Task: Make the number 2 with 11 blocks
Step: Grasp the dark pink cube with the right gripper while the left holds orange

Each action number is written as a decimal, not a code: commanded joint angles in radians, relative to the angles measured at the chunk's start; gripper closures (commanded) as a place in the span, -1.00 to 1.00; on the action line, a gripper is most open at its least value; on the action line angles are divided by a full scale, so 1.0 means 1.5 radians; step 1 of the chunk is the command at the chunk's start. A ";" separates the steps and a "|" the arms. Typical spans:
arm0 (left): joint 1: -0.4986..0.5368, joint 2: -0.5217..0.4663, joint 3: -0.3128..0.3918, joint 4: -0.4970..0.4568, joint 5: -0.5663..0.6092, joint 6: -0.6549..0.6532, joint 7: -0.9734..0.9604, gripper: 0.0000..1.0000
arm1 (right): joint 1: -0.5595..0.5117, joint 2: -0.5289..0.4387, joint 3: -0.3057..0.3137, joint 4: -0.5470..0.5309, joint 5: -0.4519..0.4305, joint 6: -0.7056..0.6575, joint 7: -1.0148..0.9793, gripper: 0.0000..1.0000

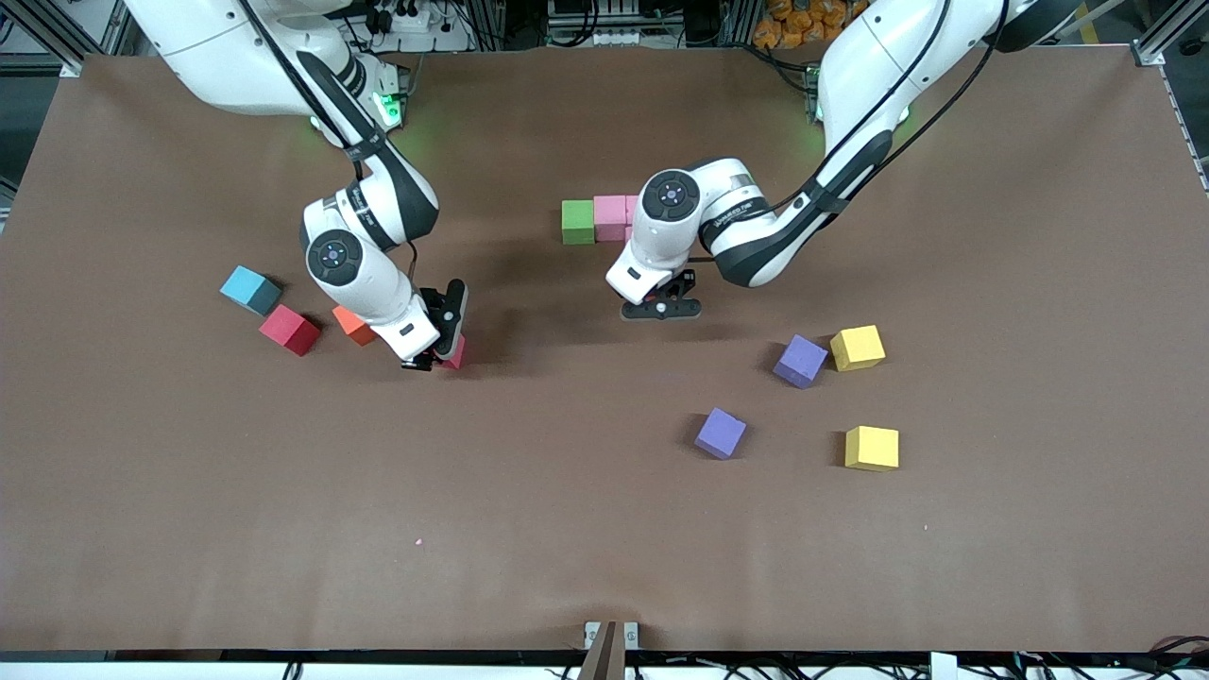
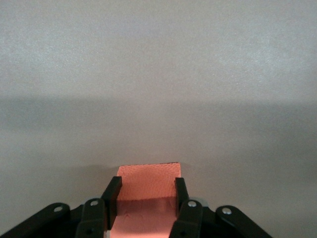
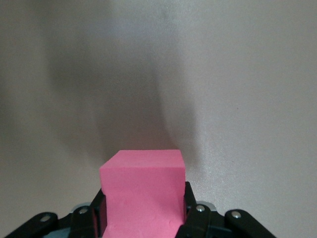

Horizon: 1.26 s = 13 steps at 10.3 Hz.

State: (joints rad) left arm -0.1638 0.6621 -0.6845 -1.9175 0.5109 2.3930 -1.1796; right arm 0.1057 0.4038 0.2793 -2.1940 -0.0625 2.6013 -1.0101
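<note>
My right gripper (image 1: pixel 436 351) is low at the table, shut on a pink block (image 1: pixel 456 355). In the right wrist view its fingers (image 3: pixel 187 198) press both sides of that pink block (image 3: pixel 142 171). My left gripper (image 1: pixel 661 307) holds an orange block just in front of a row made of a green block (image 1: pixel 577 222) and a pink block (image 1: pixel 610 217). In the left wrist view this gripper (image 2: pixel 146 187) is shut on an orange block (image 2: pixel 148 179). Loose blocks: red (image 1: pixel 289 330), orange (image 1: pixel 353 325), two purple (image 1: pixel 800 361) (image 1: pixel 721 433), two yellow (image 1: pixel 858 348) (image 1: pixel 872 448).
A light-blue cube (image 1: pixel 250 289) lies beside the red block toward the right arm's end. The left arm's wrist (image 1: pixel 671 222) covers the end of the green-pink row. The brown table (image 1: pixel 529 529) stretches wide nearer the front camera.
</note>
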 commanded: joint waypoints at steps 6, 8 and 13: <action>-0.015 0.004 0.004 -0.006 0.020 -0.004 -0.030 0.28 | -0.002 -0.040 0.002 0.005 0.010 -0.022 -0.015 0.05; -0.015 0.002 0.004 -0.008 0.020 -0.006 -0.031 0.28 | -0.002 -0.044 0.003 0.006 0.010 -0.023 -0.015 0.07; -0.015 0.001 0.004 -0.011 0.021 -0.033 -0.031 0.27 | -0.004 -0.049 0.004 0.006 0.010 -0.037 -0.014 0.15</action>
State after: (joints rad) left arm -0.1758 0.6606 -0.6862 -1.9176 0.5110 2.3690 -1.1844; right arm 0.1056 0.3552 0.2800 -2.1786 -0.0625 2.5726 -1.0128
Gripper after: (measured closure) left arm 0.520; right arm 0.436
